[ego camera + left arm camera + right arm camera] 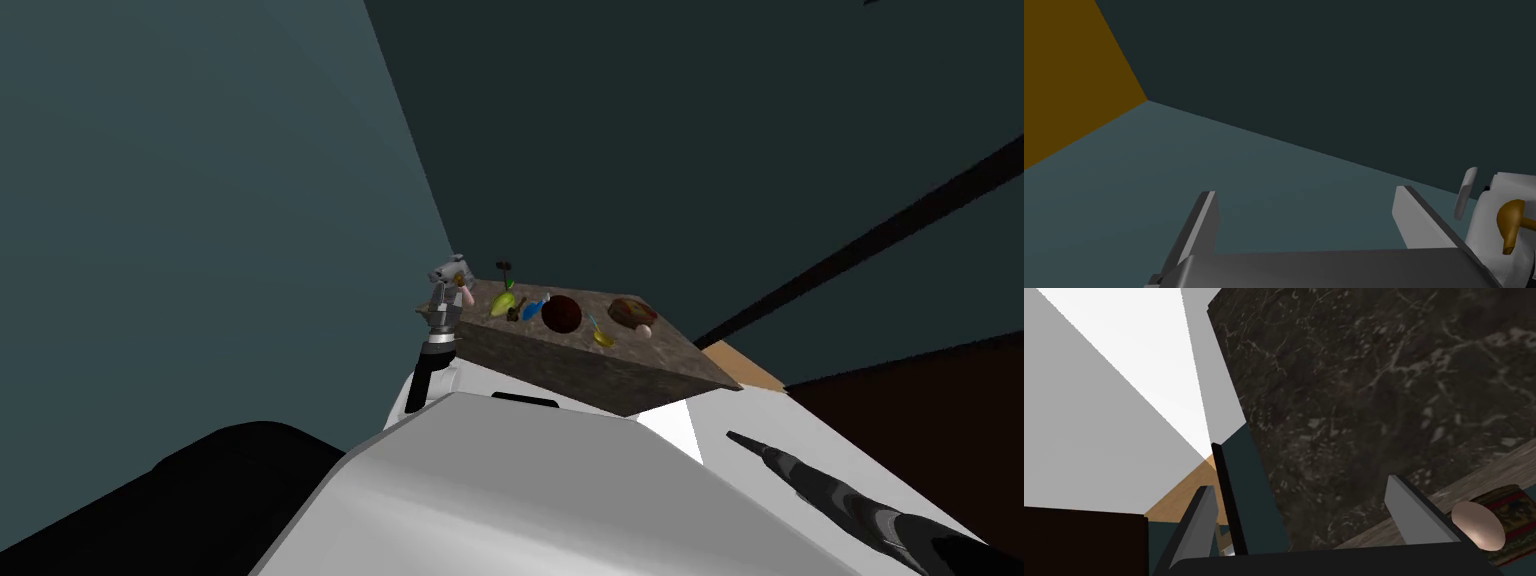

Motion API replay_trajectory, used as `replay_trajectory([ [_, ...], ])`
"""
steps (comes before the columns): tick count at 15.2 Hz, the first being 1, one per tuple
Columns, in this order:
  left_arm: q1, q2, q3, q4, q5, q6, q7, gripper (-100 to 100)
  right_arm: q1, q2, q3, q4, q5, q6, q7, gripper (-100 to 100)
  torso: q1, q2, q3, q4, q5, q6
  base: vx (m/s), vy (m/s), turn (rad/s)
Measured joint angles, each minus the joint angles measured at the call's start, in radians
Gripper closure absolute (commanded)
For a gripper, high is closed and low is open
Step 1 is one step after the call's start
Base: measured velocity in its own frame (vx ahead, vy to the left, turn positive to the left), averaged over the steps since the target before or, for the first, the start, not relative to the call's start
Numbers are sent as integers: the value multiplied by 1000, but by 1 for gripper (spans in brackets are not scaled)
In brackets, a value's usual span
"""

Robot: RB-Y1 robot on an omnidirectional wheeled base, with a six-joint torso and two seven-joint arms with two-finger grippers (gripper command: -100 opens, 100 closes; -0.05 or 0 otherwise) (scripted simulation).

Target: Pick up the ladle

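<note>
On the dark stone counter (560,365) lies a small yellow-bowled ladle (601,336) with a thin handle, between a dark red ball (562,313) and an egg (643,330). My right gripper (1300,484) is open and empty, below the counter's stone side, with the egg (1476,524) just beyond one finger. The right forearm (850,500) lies low at the right, short of the counter. My left gripper (445,298) is raised at the counter's left end. In its wrist view the left gripper (1306,192) stands open with nothing between its fingers.
Also on the counter are a yellow-green item (503,302), a blue one (533,308), a red-patterned tin (630,312) and a grey-white object with a brown part (453,270) beside the left gripper. Teal walls close in behind and to the left.
</note>
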Motion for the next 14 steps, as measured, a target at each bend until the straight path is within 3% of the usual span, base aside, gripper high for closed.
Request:
replay_trajectory([
  [5,0,0,0,0,0,0,0,0,33,-105,20,36,-17,11,1,-100,0,1,0,0,0,1,43,83,326],
  [7,0,0,0,0,0,0,0,0,8,-125,56,63,-11,8,-5,-100,-1,2,1,0,0,2,29,63,255],
  [10,0,0,0,0,0,0,0,0,18,-173,81,84,-18,9,-8,-100,1,0,0,0,0,0,59,95,395],
  [11,0,0,0,0,0,0,0,0,-2,-186,108,101,-11,5,-15,-100,1,0,0,0,0,1,72,107,473],
  [14,0,0,0,0,0,0,0,0,5,-236,143,111,-17,15,-17,-100,6,-3,-2,-1,1,0,95,143,470],
])
